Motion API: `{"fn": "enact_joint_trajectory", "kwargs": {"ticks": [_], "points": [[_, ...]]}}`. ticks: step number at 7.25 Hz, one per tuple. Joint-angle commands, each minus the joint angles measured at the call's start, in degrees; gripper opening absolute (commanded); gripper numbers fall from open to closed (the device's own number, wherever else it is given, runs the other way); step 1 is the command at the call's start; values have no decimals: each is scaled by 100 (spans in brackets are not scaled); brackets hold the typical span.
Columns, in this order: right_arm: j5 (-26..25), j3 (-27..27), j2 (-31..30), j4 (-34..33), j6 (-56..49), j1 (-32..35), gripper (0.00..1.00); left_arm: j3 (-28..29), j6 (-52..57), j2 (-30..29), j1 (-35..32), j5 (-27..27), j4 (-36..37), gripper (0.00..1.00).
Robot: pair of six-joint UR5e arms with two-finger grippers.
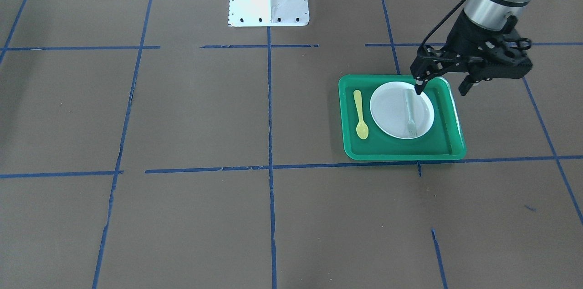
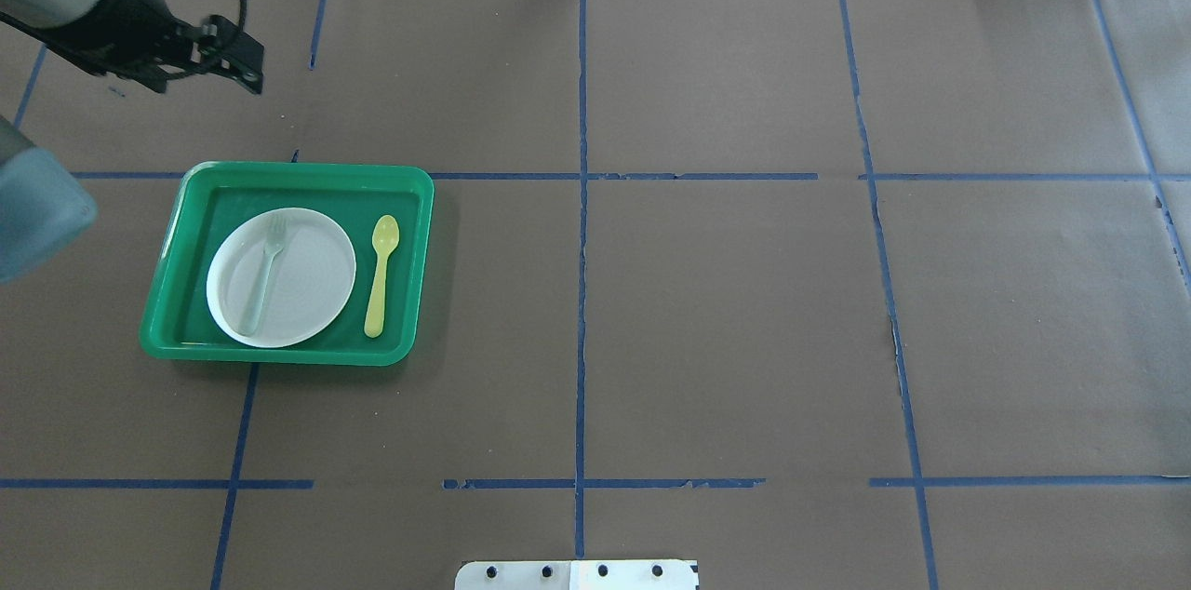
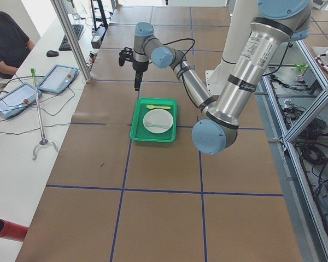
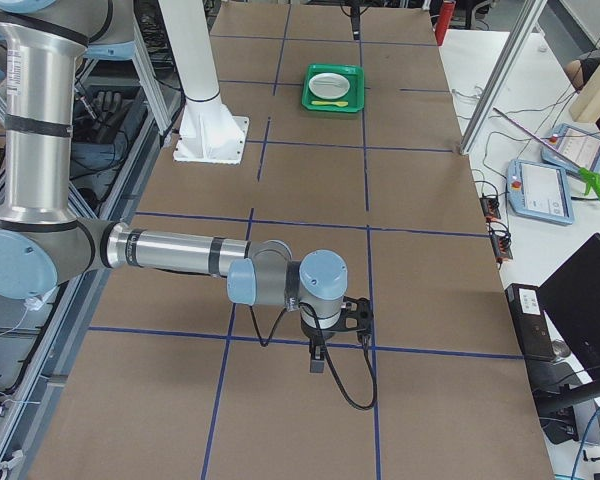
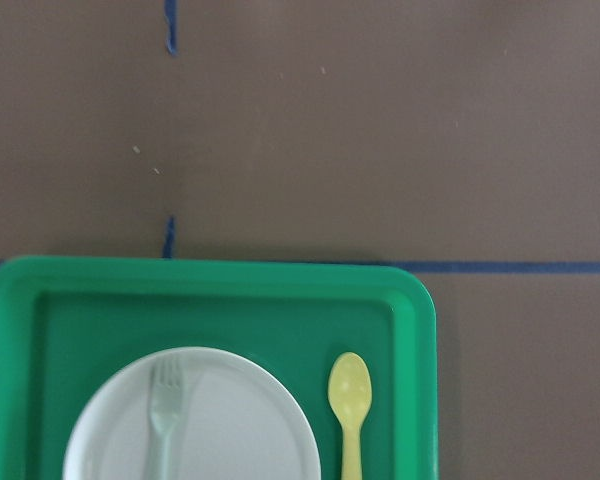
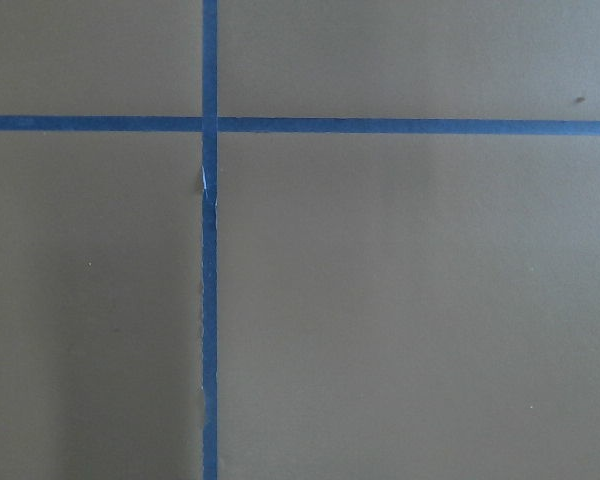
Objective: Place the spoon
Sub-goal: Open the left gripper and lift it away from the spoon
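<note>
Spoon point(image 2: 381, 276) in tray point(image 2: 307, 171) beside plate point(image 2: 312, 278); left claw point(image 1: 441, 91) well apart.

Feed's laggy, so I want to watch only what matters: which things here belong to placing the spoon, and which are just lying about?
Job in hand:
spoon, lying flat in the green tray
left tool, open, holding nothing

Just lying about:
white plate, in the same tray, next to the spoon
fork, resting on the plate
</note>
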Motion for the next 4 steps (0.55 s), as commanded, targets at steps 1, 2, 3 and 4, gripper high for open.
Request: {"fn": "enact_joint_trajectory", "kwargs": {"ticks": [1,2,3,4], "points": [[0,0,0,0,4,0,100,109,1915,320,-805,23,42,100],[0,0,0,0,-5,0,100,466,2750,479,-1313,-12,-2,100],[0,0,0,0,-5,0,100,827,3603,568,-1788,-38,-55,100],[0,0,0,0,4,0,100,987,3968,951,-2184,-448,-81,100]]}}
